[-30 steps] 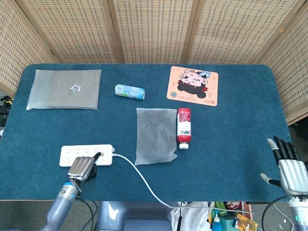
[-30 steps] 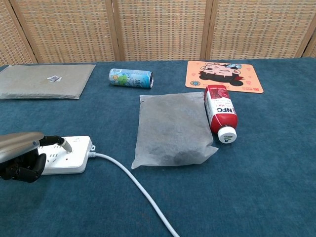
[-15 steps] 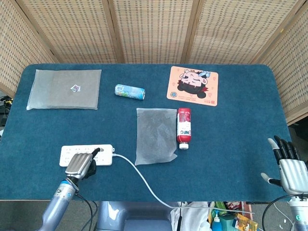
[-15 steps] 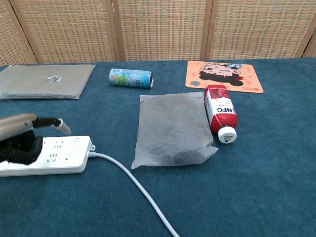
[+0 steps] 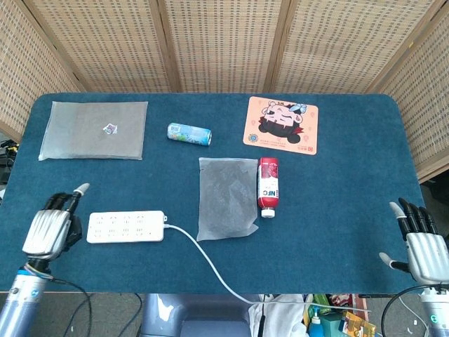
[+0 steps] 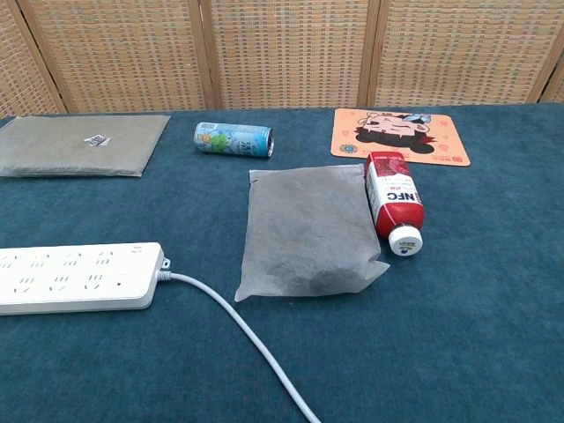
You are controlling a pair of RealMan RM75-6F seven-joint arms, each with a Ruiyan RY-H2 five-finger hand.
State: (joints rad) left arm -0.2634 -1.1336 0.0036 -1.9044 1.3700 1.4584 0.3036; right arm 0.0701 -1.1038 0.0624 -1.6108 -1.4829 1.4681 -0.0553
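Note:
A white power strip [image 5: 126, 227] [image 6: 79, 278] lies near the table's front left, and its white cable [image 5: 203, 260] [image 6: 238, 335] runs off the front edge. My left hand [image 5: 50, 228] hovers just left of the strip, apart from it. Most of its fingers are curled in and one points forward; it holds nothing. At the table's front right corner my right hand [image 5: 421, 242] has its fingers spread and is empty. Neither hand appears in the chest view.
A grey pouch [image 5: 226, 196] [image 6: 308, 229] lies mid-table beside a red bottle [image 5: 269, 186] [image 6: 394, 203] on its side. Behind them are a lying can [image 5: 189, 133] [image 6: 233, 139], a cartoon mat [image 5: 280, 124] [image 6: 401, 135] and a large flat envelope [image 5: 95, 130] [image 6: 75, 144].
My left hand lifted its finger off the power strip and drew back to the left, leaving the chest view. The right hand stayed where it was.

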